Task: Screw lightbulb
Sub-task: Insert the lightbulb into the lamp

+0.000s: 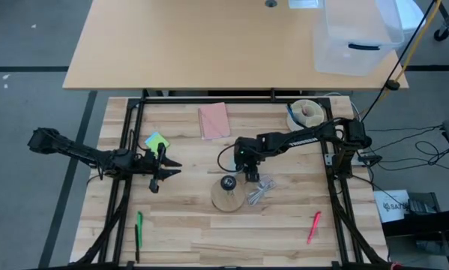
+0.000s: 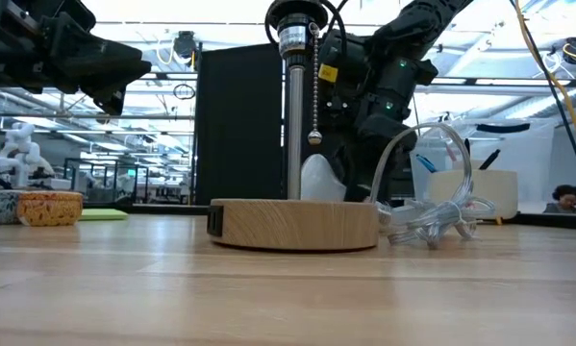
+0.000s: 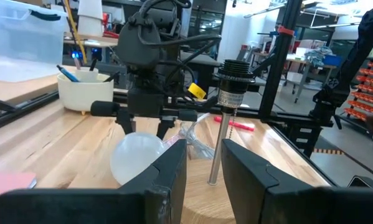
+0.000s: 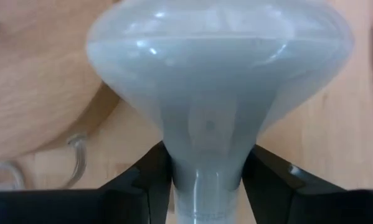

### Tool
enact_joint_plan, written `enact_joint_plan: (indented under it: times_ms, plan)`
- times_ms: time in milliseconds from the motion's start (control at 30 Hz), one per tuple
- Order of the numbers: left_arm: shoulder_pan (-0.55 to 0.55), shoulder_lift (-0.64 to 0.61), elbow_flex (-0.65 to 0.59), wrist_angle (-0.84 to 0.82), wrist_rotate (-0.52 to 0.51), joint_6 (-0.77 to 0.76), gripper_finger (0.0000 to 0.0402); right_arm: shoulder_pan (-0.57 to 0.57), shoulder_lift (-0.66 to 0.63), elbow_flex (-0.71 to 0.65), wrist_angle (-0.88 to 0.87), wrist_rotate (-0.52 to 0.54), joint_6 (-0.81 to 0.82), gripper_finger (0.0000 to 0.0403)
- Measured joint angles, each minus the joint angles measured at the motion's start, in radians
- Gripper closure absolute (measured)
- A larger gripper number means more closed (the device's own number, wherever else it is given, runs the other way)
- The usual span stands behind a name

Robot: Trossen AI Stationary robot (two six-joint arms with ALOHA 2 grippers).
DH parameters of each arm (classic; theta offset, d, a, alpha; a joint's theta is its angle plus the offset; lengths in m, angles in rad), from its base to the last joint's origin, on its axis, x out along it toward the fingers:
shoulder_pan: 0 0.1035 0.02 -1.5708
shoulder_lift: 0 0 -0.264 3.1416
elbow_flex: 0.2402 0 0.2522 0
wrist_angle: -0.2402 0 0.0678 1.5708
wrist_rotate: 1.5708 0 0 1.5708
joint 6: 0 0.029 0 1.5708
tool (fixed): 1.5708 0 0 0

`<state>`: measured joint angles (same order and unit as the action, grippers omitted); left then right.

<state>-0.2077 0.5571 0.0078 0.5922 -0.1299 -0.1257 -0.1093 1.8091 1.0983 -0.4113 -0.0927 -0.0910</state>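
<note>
Tabletop (image 1: 187, 225) — lightbulb (image 4: 211, 81) between right fingers (image 4: 142, 180)

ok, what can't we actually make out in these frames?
- Lightbulb screw base: in the right wrist view, cut off by the bottom edge between the right gripper's fingers.
- Lightbulb in the low view: mostly behind the lamp post and wooden base.
- Lightbulb in the high view: hidden under the right gripper.
- Left gripper: waits left, open.

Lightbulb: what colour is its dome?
Frosted white; the lightbulb shows best in the right wrist view, held in the right gripper.
</note>
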Motion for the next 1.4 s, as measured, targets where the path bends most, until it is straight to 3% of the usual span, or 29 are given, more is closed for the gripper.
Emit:
enact_joint_plan:
  times_ms: [500,1067,1400]
  plan:
    - [0.000,0.000,0.000,0.000,0.000,-0.003,0.0298,-0.024,-0.067,0.003,0.066,0.043,-0.003,0.0246]
    - [0.000,0.000,0.000,0.002,-0.036,-0.002,0.0298,-0.068,-0.461,0.003,0.124,0.118,0.001,0.0246]
    - [0.000,0.000,0.000,0.113,-0.099,0.003,0.0298,0.064,-0.577,0.003,0.307,0.114,0.054,0.0245]
